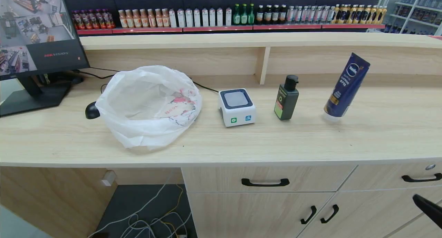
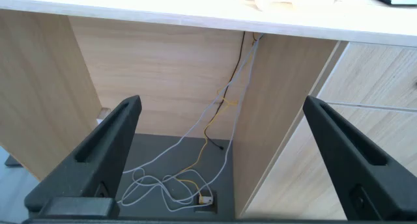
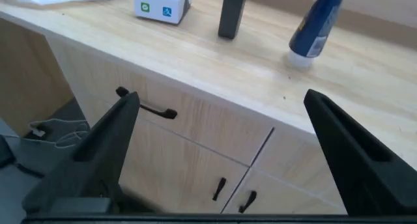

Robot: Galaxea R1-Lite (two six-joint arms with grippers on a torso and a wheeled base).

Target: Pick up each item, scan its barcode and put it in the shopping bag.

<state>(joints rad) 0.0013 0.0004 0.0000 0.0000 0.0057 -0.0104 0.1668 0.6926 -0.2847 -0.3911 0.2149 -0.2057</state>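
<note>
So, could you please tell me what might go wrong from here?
1. The blue tube stands on its cap and looks tilted, so a glancing touch may topple it.
2. The pump bottle is tall and narrow beside the scanner; a knock could tip it.
3. The shopping bag is limp, so its rim may fold under a dropped item.

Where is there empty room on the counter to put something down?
The front strip of the counter, before the scanner, dark bottle and blue tube, is bare. So is the right end beyond the tube. Crowded at left: shopping bag beside mouse and monitor.
</note>
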